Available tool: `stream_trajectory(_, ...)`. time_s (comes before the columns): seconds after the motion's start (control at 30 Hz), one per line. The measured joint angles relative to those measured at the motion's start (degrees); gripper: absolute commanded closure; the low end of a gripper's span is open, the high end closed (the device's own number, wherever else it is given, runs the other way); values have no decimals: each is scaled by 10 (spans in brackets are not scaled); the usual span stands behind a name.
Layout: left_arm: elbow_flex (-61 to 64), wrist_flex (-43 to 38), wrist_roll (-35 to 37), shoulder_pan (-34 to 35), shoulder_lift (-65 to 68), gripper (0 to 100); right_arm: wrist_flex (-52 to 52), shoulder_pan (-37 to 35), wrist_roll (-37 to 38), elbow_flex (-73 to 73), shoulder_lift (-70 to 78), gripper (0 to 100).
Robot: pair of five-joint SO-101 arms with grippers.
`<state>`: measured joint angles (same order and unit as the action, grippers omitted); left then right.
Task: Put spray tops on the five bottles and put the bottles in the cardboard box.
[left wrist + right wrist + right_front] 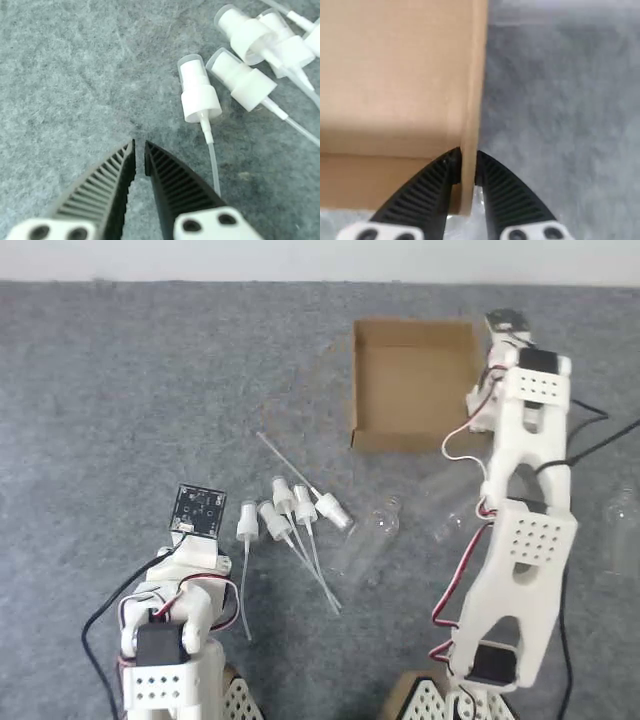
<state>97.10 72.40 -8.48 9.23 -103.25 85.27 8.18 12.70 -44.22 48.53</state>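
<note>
- Upper centre-right, the cardboard box (410, 440), with the right gripper (468, 159) astride its right wall.
- Spray tops (285, 508) cluster mid-frame, below-left of it.
- A bottle (378, 528) lies just right of them, and another bottle (622, 525) is at the right edge.

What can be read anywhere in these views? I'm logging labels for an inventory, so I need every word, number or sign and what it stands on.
No text can be read.
cardboard box: plain brown walls and floor, no print.
spray tops: plain white, no marks.
bottles: clear, no label visible.
circuit board at the left arm's wrist: tiny marks, too small to read.
</note>
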Motion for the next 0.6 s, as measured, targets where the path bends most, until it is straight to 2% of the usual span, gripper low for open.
stream_trajectory(0.23,0,0,0,-1,0,973,68,4,9,-4,-1,986)
stream_trajectory(0.43,0,0,0,-2,0,973,129,-18,63,-4,-15,986)
stream_trajectory(0.6,0,0,0,-1,0,973,144,-25,78,-4,-22,980)
